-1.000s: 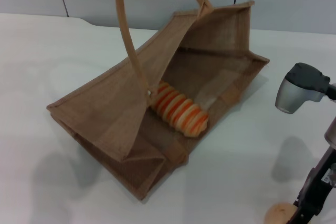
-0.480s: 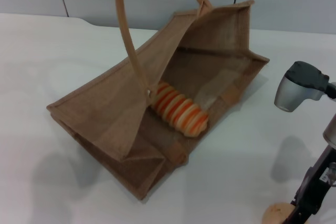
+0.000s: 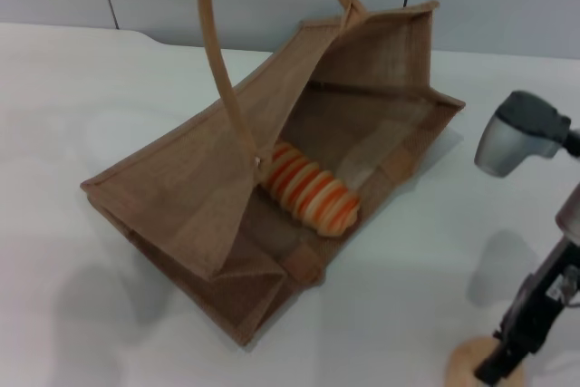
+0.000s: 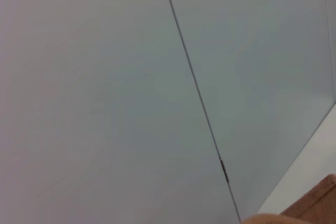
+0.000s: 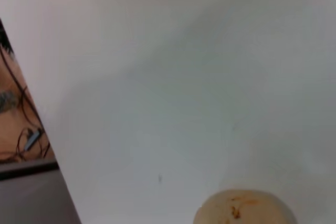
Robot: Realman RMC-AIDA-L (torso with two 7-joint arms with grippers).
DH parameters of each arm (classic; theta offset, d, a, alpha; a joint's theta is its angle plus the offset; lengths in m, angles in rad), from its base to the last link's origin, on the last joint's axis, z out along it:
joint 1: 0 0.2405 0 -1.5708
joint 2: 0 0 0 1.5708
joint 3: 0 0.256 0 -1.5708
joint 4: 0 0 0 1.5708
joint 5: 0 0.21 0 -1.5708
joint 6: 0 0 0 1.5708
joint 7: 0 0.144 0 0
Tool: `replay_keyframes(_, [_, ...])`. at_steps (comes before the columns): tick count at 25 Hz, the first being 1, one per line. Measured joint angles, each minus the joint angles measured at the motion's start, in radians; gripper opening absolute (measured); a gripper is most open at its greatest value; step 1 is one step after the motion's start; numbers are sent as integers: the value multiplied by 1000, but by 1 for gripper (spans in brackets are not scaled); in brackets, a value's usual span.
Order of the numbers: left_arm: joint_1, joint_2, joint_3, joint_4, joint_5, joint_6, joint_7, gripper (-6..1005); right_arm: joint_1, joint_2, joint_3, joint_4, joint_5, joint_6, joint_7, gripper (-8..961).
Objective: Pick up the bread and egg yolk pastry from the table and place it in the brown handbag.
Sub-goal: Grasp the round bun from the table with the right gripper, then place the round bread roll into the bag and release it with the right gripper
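One pastry sits nearest the robot: the egg yolk pastry point(image 3: 471, 365), a small pale beige dome on the white table point(image 3: 82, 133), at the near right corner of the head view. The right gripper point(image 3: 497, 371) is right at it, dark fingertip overlapping the pastry's right side, w/ the black arm rising up & to the right. Fingers can't be made out, so how far open it is, and whether it has any grip on the pastry, I cannot tell. Right wrist view shows the same pastry point(image 5: 247, 207) from above on bare tabletop, w/ a few small orange-brown flecks on its top; none of that arm's own fingers show there.

Farther back on the right, a grey & black rounded arm housing point(image 3: 518, 142) hangs above the table, throwing a soft shadow below it.

Mid-table lies the brown handbag point(image 3: 199, 188), coarse jute w/ lighter tan edging, tipped on its side, mouth open toward the right gripper's side. The bread point(image 3: 310, 189), ridged loaf w/ orange stripes, lies inside the bag on the lower wall, near the mouth. One tan loop handle arches up past the top edge of view.

Left gripper isn't seen in any view; left wrist view shows only pale grey wall panels point(image 4: 105, 93) w/ a seam, plus a sliver of brown at one corner.
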Motion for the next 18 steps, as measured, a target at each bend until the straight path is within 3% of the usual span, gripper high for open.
replay_keyframes(9, [6, 2, -3, 5, 0, 0, 0, 108, -3, -11, 78, -121, -8, -13, 0, 489])
replay_keyframes(18, [-2, -4, 1, 16, -9, 0, -2, 108, 2, -8, 144, -205, -3, 0, -8, 430])
